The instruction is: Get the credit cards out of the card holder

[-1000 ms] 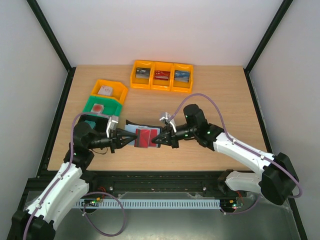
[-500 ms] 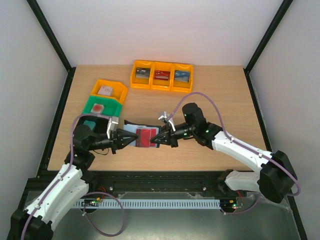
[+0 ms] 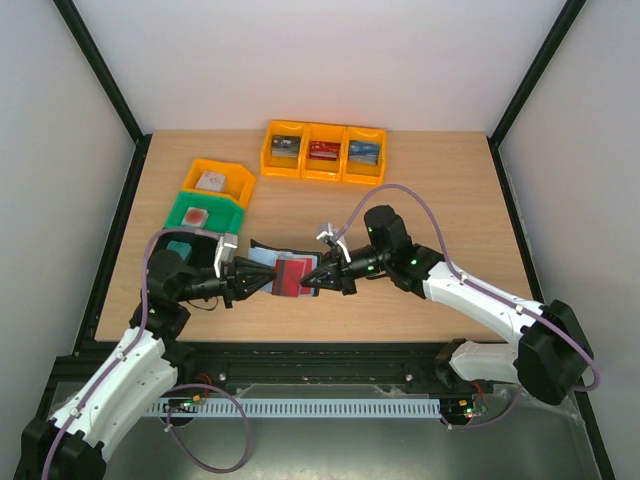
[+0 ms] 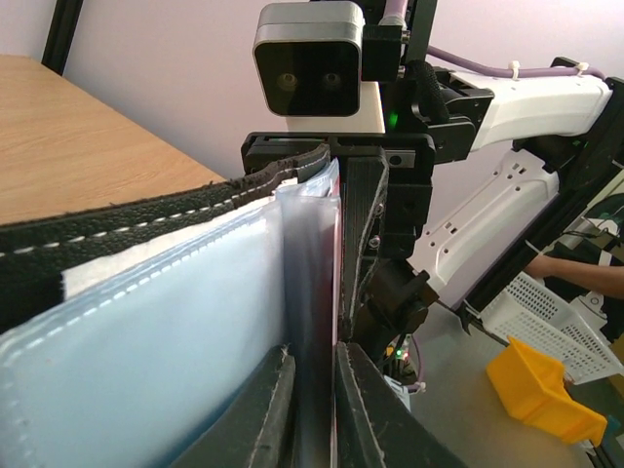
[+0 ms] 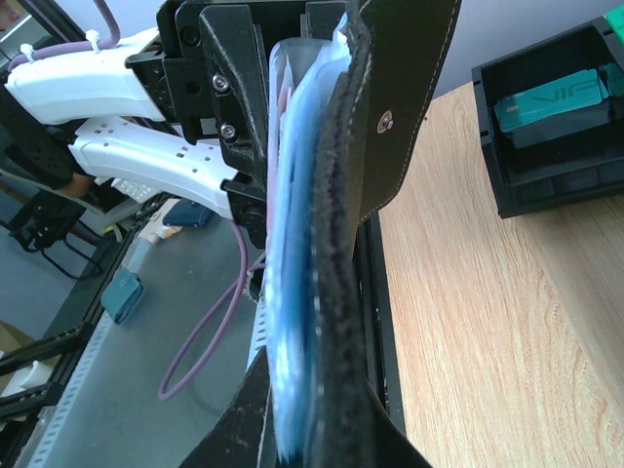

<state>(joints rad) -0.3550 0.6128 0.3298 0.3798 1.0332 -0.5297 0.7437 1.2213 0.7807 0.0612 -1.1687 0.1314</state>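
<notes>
Showing the card holder (image 3: 264,260) held on edge between both hands above the desk (image 3: 420,200): left hand (image 3: 243,284) slightly open around its clear-pocket side, right hand (image 3: 307,284) clamped on the leather side, red credit card (image 3: 291,277) just beside the right fingertips

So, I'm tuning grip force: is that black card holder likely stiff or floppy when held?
Probably floppy: the card holder has a soft stitched edge that bows in the left wrist view. Its clear pockets look glossy, so likely slippery. Thin, so probably light.
</notes>
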